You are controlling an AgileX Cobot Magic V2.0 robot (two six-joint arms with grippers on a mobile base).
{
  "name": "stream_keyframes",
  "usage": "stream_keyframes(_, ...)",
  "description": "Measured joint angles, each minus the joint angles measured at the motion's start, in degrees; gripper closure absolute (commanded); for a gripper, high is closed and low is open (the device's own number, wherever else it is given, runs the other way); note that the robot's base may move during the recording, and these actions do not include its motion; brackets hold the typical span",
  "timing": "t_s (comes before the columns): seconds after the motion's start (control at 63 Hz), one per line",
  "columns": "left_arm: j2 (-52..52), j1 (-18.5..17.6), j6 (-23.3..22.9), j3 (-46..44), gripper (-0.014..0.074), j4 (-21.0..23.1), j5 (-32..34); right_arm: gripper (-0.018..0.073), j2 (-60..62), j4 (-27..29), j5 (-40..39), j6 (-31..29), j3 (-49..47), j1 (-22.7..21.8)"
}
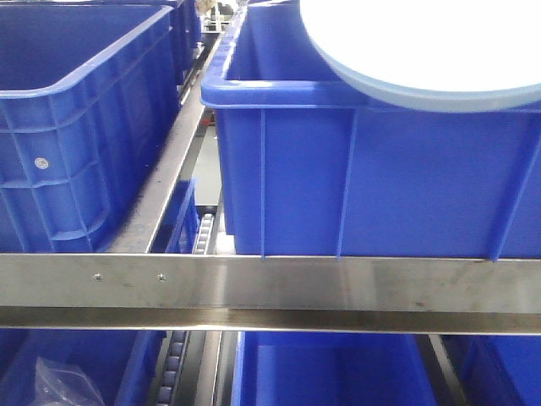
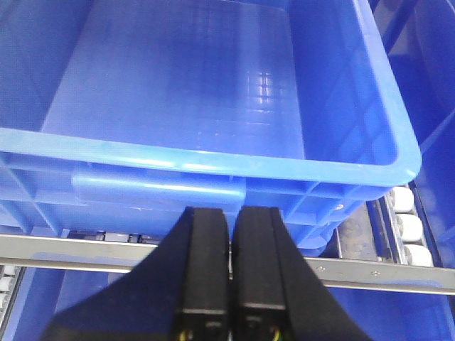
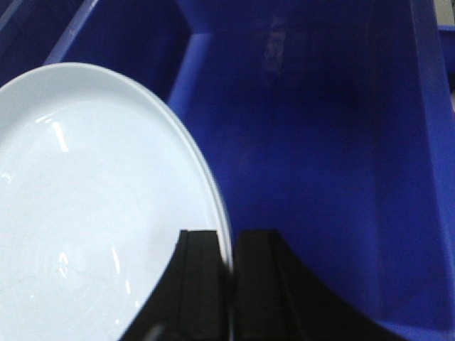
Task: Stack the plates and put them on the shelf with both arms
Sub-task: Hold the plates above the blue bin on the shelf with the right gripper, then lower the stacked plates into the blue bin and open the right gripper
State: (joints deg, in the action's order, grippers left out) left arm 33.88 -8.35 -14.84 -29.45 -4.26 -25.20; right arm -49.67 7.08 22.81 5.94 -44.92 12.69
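1. A pale blue-white plate (image 3: 85, 206) is pinched at its rim by the right gripper (image 3: 229, 284); the two black fingers are closed on the rim, one on each face of it.
2. In the right wrist view the plate hangs over the open mouth of a deep blue crate (image 3: 320, 142). The glossy upper face shows and only one rim line is clear; whether a second plate lies with it cannot be told.
3. In the front view the plate (image 1: 423, 51) sits at the top right, its edge overlapping the front rim of the right-hand crate (image 1: 372, 169). Whether it touches that rim cannot be told.
4. What can be seen of that crate's inside holds nothing but bare blue walls.
5. The crate stands on the shelf, just behind its long steel front rail (image 1: 270, 283), with a roller track (image 1: 203, 228) beside its left corner.
6. A second blue crate (image 1: 76, 127) stands at the left end of the same level. The left wrist view shows a crate (image 2: 199, 92) with a bare ribbed floor.
7. The left gripper (image 2: 231, 270) hovers before this crate's front wall, above the rail, fingers pressed together and holding nothing.
8. Below the rail more blue bins (image 1: 321, 368) appear, and the left one contains a crumpled clear bag (image 1: 63, 385).
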Motion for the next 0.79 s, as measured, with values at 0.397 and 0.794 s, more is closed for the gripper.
stream_keyframes(0.397, 0.0, 0.0, 0.0, 0.0, 0.0505, 0.0, 0.0, 0.0511, -16.4, 0.0, -3.1, 0.0, -14.0, -0.1)
stream_keyframes(0.794, 0.0, 0.0, 0.0, 0.0, 0.0505, 0.0, 0.0, -0.0068, -34.1, 0.0, -4.7, 0.0, -29.3, -2.7)
